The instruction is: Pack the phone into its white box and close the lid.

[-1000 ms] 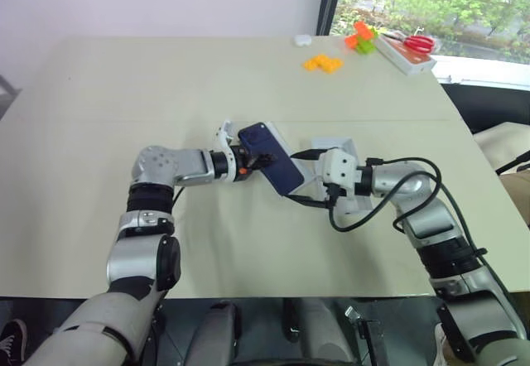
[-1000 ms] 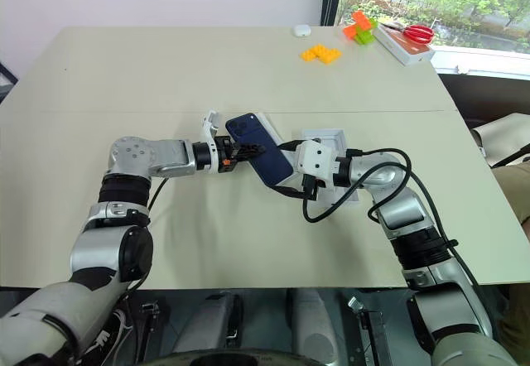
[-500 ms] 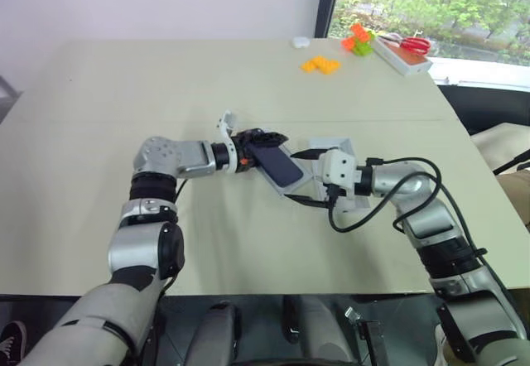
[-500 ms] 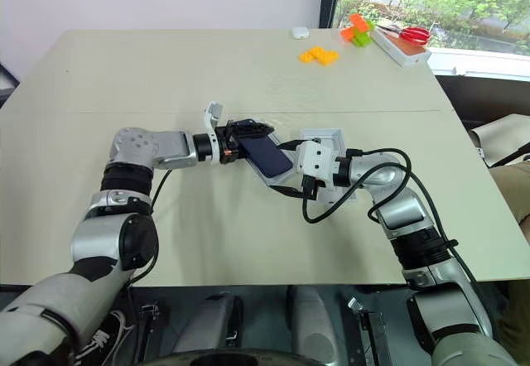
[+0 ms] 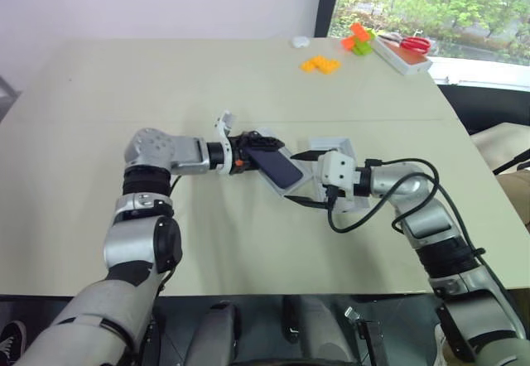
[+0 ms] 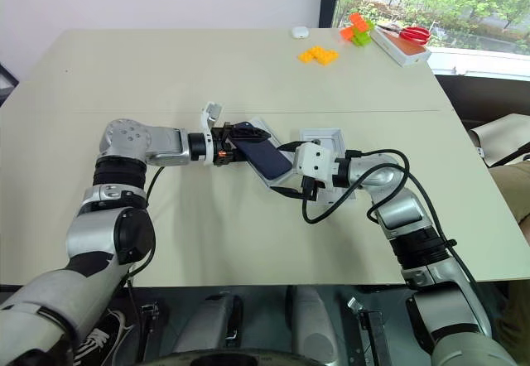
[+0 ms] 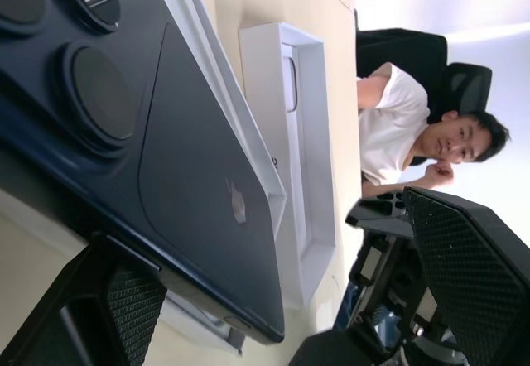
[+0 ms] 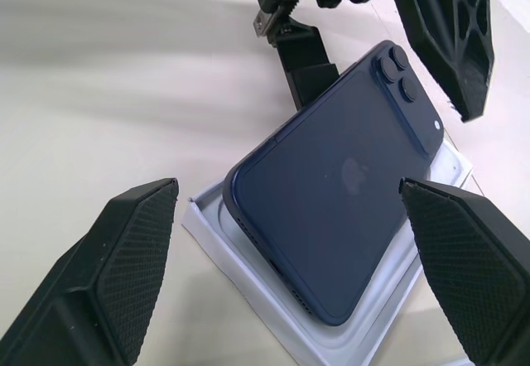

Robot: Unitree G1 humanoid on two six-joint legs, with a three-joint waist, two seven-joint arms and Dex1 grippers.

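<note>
The dark navy phone point(image 5: 279, 168) lies back up and skewed across the white box point(image 8: 248, 287), one corner over the rim. My left gripper point(image 5: 258, 146) is open, its black fingers point(image 8: 447, 35) standing either side of the phone's camera end without pinching it. From the opposite end my right gripper point(image 8: 288, 188) is open wide, its fingers straddling the box and the phone's lower end. The lid point(image 5: 334, 145) rests white inner face up on the table, directly beneath my right gripper.
Orange blocks point(image 5: 321, 64), an orange and green block pile point(image 5: 358, 39), a white tray with red scissors point(image 5: 406, 49) and a small white object point(image 5: 301, 41) sit at the table's far right. A seated person point(image 7: 397, 126) is at the table's right side.
My left gripper has opened and let go of the phone. The phone, held tilted up before, now lies down on the white box. The right arm has kept still.
</note>
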